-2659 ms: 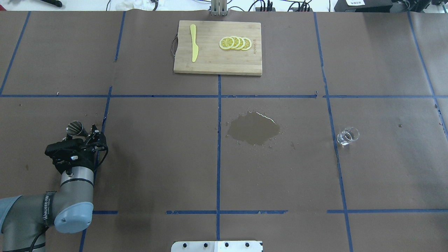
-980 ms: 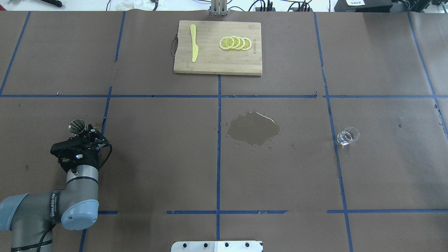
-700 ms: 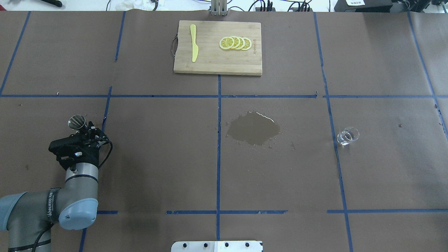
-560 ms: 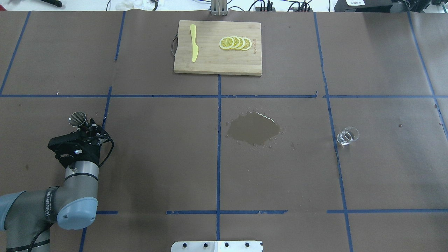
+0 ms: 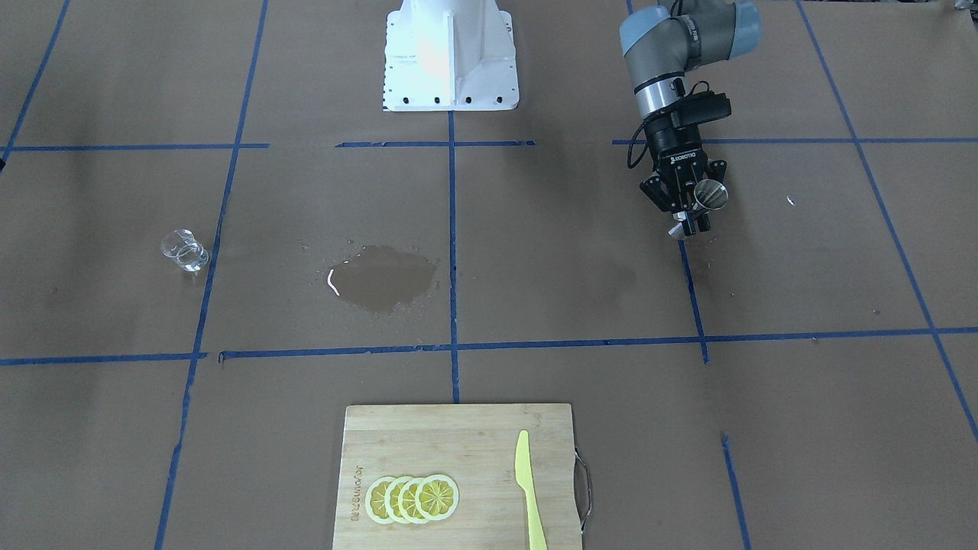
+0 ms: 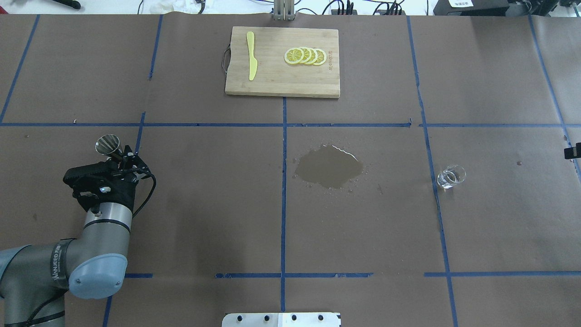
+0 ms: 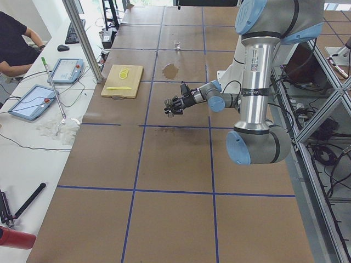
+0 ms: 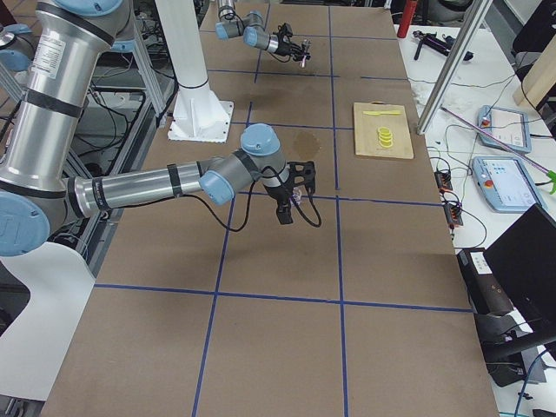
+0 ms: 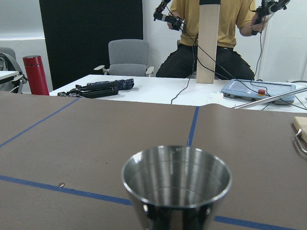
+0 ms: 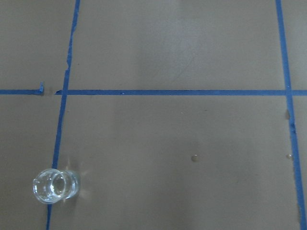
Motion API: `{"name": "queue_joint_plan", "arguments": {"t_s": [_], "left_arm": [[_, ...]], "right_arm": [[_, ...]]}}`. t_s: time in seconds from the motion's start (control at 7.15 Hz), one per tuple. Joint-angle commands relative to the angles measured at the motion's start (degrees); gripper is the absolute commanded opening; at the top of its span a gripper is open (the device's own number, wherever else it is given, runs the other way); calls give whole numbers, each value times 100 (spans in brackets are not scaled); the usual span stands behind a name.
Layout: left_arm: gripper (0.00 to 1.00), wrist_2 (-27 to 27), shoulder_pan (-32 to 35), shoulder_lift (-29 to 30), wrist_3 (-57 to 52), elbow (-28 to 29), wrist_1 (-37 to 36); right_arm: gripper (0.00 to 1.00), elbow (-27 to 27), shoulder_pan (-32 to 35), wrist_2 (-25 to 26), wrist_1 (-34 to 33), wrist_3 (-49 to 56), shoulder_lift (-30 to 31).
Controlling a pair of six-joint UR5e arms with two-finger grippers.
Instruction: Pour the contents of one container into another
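My left gripper (image 6: pixel 121 155) is shut on a small steel cup (image 6: pixel 107 144), held tilted above the table at the near left. The front view shows that cup (image 5: pixel 714 195) between the fingers of the left gripper (image 5: pixel 694 214), and the left wrist view looks into its open mouth (image 9: pixel 176 184). A small clear glass (image 6: pixel 450 176) sits far to the right on a blue tape line. It also appears in the right wrist view, the glass (image 10: pixel 53 186) low and left. My right gripper (image 8: pixel 288 207) hovers near that glass; I cannot tell if it is open or shut.
A wet puddle (image 6: pixel 329 166) darkens the paper at the table's middle, between cup and glass. At the far side lies a wooden cutting board (image 6: pixel 281 81) with lemon slices (image 6: pixel 305 56) and a yellow knife (image 6: pixel 251 54). The robot base plate (image 5: pixel 449 53) stands near me.
My left gripper has carried the steel cup away from the robot and slightly right. A black edge of the right arm has come in at the overhead view's right border.
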State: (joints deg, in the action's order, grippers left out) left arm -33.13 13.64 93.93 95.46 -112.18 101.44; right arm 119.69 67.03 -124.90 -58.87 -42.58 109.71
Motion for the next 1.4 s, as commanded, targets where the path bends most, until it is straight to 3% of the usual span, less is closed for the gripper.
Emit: {"name": "queue_joint_plan", "arguments": {"t_s": [0.0,0.28,0.42,0.56,0.7,0.84,0.98,1.26], "left_arm": [[0,-27,7,353,-335,-40,95],[0,-246,7,661,-875,-49,261],[0,-238,-2,627,-1480,55,836],[0,-247,-2,635,-2287,213,1747],[0,-264,-28,722,-3426,267,2591],[0,-273,-28,741,-3742,258,3600],[0,-326,-20,732,-3797,232,4011],[0,-650,-63,837,-3955,267,4067]], "right_arm": [[100,28,-802,701,918,-897,112],[100,45,-1637,1658,1709,-1480,112],[100,45,-1736,1836,1913,-1481,121],[100,45,-1781,1890,1967,-1481,121],[100,45,-2008,2352,1976,-1481,121],[100,45,-2367,2913,1976,-1508,139],[100,45,-2501,3006,2107,-1699,217],[100,37,-2939,3680,2503,-1780,455]]}}
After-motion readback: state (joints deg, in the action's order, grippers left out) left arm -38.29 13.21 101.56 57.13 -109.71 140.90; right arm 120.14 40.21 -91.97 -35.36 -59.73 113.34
